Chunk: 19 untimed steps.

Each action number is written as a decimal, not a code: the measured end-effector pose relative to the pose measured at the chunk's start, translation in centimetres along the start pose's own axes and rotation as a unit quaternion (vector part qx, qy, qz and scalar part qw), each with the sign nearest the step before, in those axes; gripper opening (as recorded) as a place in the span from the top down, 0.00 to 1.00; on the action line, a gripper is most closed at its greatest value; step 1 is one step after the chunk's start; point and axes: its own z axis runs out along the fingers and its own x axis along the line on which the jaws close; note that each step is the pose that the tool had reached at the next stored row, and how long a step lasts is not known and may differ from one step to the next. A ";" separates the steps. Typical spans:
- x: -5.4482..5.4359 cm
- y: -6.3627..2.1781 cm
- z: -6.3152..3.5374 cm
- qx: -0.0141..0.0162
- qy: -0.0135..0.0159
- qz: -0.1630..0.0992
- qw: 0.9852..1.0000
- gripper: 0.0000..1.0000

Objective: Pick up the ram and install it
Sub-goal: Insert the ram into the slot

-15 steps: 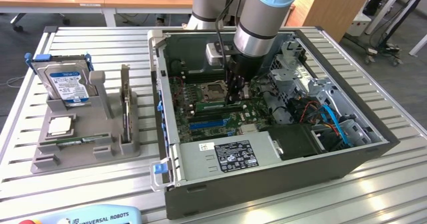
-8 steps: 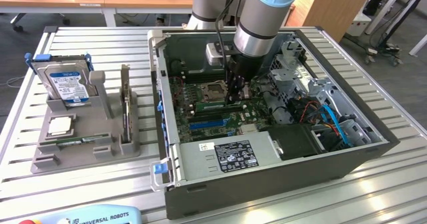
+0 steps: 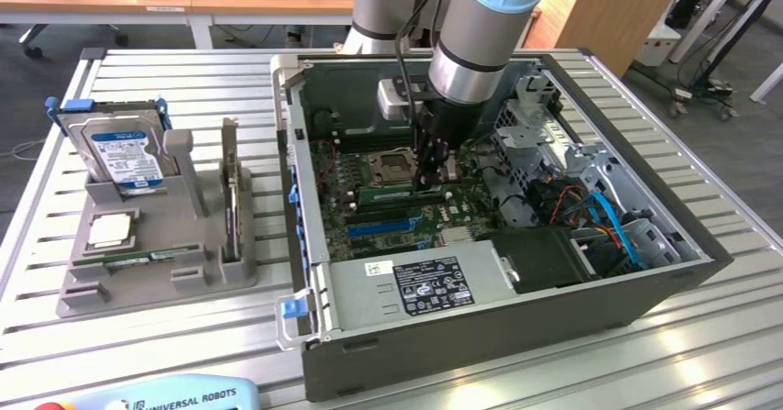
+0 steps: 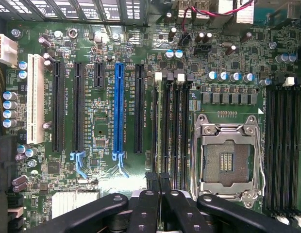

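Wrist view: the gripper (image 4: 160, 180) is held with fingers together at one end of the DIMM slots (image 4: 174, 131) beside the CPU socket (image 4: 227, 162). Exterior view: the ram (image 3: 389, 193) is seen with its green face showing among those slots, just beside the gripper.

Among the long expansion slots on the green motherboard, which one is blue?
The blue plastic slot, standing between black slots; the rest are black too, except one white slot at the row's end.
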 end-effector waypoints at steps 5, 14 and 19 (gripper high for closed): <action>0.1 0.00 0.00 0.000 0.000 0.000 1.000 0.89; 0.1 0.00 0.08 0.000 0.000 0.000 1.000 0.89; 0.1 -0.01 0.10 0.000 0.000 0.000 1.000 0.89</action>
